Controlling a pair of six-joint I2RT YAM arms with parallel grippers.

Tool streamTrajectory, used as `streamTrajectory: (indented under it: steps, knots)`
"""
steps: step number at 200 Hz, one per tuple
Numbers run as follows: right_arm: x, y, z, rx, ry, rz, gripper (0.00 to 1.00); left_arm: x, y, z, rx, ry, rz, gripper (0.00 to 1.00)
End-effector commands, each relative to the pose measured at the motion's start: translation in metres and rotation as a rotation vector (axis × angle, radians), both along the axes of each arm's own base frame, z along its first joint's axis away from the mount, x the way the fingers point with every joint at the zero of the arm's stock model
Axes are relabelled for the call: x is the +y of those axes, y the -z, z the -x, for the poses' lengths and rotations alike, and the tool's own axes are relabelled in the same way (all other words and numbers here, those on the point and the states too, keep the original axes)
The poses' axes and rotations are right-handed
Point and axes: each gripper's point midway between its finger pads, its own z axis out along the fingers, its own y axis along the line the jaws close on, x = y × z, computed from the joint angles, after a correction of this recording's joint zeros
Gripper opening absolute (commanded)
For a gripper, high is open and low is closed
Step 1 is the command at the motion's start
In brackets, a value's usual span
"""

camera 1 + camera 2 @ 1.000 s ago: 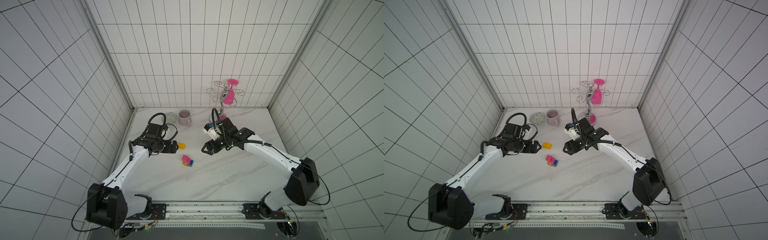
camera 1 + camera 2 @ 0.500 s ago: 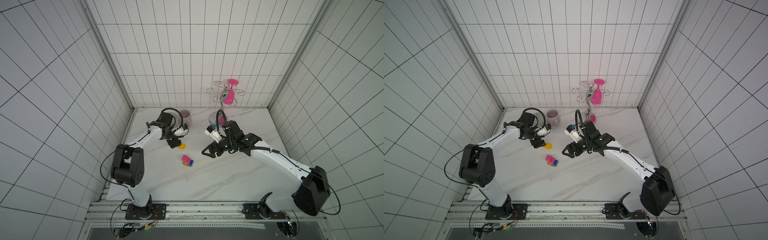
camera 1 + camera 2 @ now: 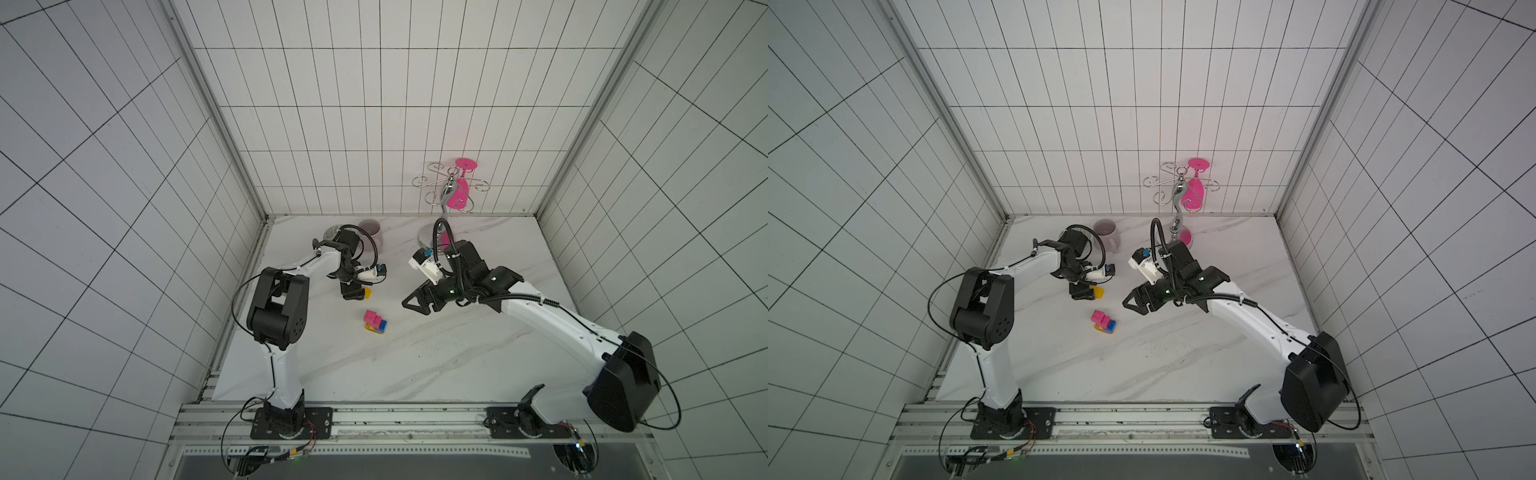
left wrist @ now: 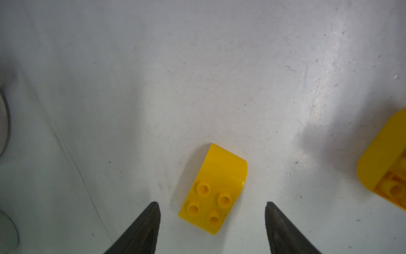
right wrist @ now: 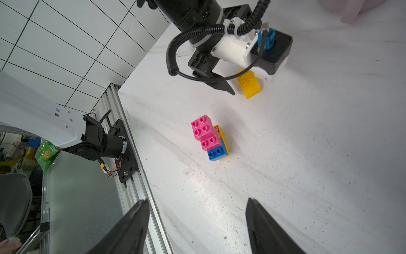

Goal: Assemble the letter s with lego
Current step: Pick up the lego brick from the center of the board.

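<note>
Count them off, five bricks in all: two yellow, a loose yellow brick (image 4: 214,191) and a stacked yellow brick (image 5: 221,132); two pink bricks (image 5: 201,127); one blue brick (image 5: 216,153). Behind them, one mug (image 3: 371,232), one rack (image 3: 448,192) and one pink glass (image 3: 460,187) hanging on it.

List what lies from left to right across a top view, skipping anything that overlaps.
left end effector → partly built lego block → right end effector → hanging pink glass
</note>
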Motion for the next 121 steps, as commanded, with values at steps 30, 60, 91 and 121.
streamTrajectory:
  steps: [30,60,91,121]
  knots:
    - [-0.006,0.001,-0.003,-0.002,0.027,-0.004,0.72,-0.005,0.020,0.004,0.053,0.056,0.005,0.61]
    - [-0.009,0.004,-0.002,-0.004,0.037,0.002,0.72,-0.011,0.024,0.005,0.075,0.060,0.023,0.53]
    - [-0.011,0.008,-0.002,-0.011,0.042,0.009,0.72,-0.018,0.029,0.009,0.096,0.069,0.029,0.43]
    - [-0.012,0.011,-0.003,-0.014,0.046,0.019,0.72,-0.021,0.035,0.016,0.113,0.072,0.030,0.26]
